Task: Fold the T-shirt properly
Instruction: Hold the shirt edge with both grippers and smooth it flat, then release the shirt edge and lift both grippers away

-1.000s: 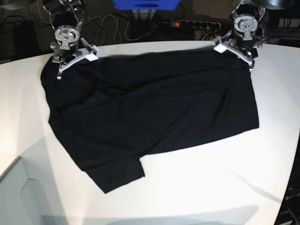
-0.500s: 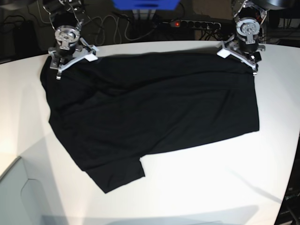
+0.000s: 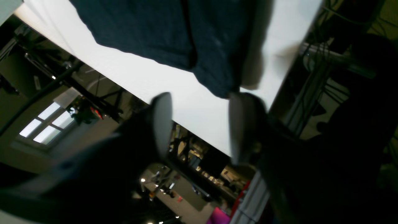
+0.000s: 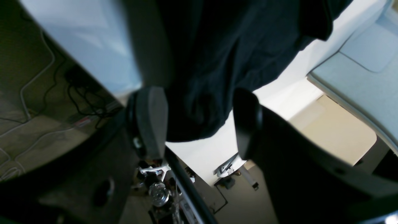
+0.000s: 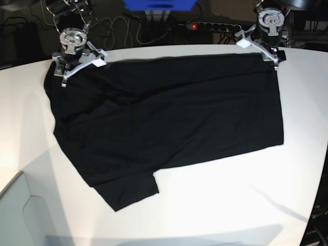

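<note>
The black T-shirt [image 5: 169, 118] lies spread flat across the white worktop [image 5: 230, 200], plain side up. It looks soft, light and limp, so it will sag and crease unless taken by its corners or hem. Both the left pincer [image 3: 199, 124] and right pincer [image 4: 199, 121] stand open at the T-shirt's far edge, gripping nothing. Beyond that edge run cables and a power strip [image 5: 212, 25].

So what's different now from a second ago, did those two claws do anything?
Both let go of the T-shirt. The left gripper opened and drew back toward the table's far edge; the right gripper opened but stayed over its corner. The far hem they had been pinching now lies flat and straighter. The rest of the shirt and the white table look unchanged.
</note>
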### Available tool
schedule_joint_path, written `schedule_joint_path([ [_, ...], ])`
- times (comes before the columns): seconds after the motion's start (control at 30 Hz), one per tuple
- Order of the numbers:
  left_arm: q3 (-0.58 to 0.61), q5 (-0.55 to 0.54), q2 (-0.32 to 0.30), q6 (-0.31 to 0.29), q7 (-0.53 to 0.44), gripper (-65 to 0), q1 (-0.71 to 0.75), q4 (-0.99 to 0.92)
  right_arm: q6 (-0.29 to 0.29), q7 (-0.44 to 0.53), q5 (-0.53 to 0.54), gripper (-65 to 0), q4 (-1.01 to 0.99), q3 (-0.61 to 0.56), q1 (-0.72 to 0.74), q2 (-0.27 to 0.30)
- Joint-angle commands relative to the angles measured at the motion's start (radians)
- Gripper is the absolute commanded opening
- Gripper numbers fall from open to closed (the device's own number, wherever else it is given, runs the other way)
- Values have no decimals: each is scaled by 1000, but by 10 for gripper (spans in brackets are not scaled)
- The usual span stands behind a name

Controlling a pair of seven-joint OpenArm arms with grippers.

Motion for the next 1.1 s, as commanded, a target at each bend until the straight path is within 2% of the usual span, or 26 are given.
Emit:
schedule_joint_path([
  [0.0, -6, 15, -12, 11, 15, -318, 10, 14, 3, -9, -14, -333, 27, 4, 4, 6],
  [0.47, -7, 16, -8, 11, 6, -313, 5, 26, 3, -9, -18, -336, 75, 7, 71, 9],
  [0.57, 16, 13, -8, 11, 6, -313, 4, 26, 3, -9, -62, -336, 75, 5, 71, 21],
  [0.7, 40, 18, -8, 11, 6, -313, 4, 26, 3, -9, -108, -335, 75, 2, 60, 32],
  [0.87, 40, 13, -8, 11, 6, -313, -11, 26, 3, -3, -108, -334, 75, 2, -1, 32],
  [1.07, 40, 13, -8, 11, 6, -313, -30, 26, 3, -9, -110, -333, 89, 8, -10, 32],
])
